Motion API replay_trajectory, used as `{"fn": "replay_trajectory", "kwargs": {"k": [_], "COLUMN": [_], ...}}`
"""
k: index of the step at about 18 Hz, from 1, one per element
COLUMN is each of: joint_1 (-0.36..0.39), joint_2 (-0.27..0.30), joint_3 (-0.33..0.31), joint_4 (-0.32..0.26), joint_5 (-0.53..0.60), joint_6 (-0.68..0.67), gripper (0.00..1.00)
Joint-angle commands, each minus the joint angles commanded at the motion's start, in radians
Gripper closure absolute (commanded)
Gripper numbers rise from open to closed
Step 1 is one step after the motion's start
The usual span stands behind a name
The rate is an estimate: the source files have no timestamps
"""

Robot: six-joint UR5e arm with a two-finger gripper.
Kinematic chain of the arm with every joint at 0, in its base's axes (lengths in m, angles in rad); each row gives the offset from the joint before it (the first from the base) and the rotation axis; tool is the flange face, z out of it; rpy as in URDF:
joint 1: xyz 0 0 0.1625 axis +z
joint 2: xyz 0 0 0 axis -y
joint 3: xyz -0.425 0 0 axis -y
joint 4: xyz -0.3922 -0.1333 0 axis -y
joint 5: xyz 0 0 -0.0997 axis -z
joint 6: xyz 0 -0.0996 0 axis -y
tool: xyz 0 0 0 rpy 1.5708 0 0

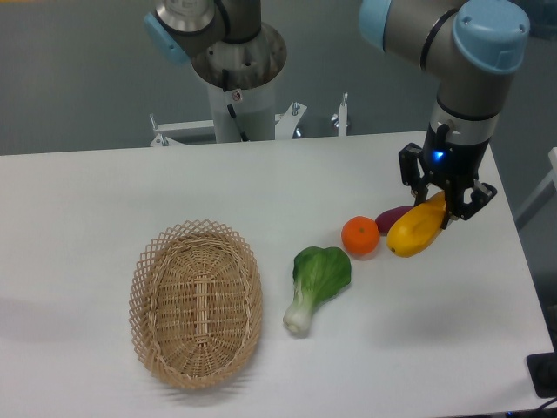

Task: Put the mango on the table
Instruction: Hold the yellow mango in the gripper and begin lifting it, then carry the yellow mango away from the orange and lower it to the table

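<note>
Gripper [446, 203] clenched on the smooth, elongated mango [416, 230] (upper end hidden) above the matte white table [261, 183].

Silver-grey tubular arm [418, 26] with light-blue round joint caps, thick grey mounting column [239, 87] bearing a small red-white marking, black two-finger pincer [444, 202] with a lit blue indicator on its black wrist.

1 mango [416, 230], 1 orange [359, 235], 1 sweet potato [392, 214], 1 bok choy [317, 275], 1 basket [196, 302].

Robotics lab: pedestal-mounted arm [461, 52], white table [130, 187], bare grey wall [78, 70].
</note>
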Motion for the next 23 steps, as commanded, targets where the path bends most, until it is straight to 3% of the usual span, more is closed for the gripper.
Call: {"fn": "replay_trajectory", "kwargs": {"k": [15,20,23], "joint_1": [-0.012,-0.040,-0.066], "joint_2": [-0.024,-0.052,-0.078], "joint_3": [0.009,0.008,0.003], "joint_4": [0.023,0.078,0.158], "joint_5": [-0.003,-0.003,-0.003], "joint_6": [-0.023,-0.100,-0.187], "gripper": [0.54,0.54,0.54]}}
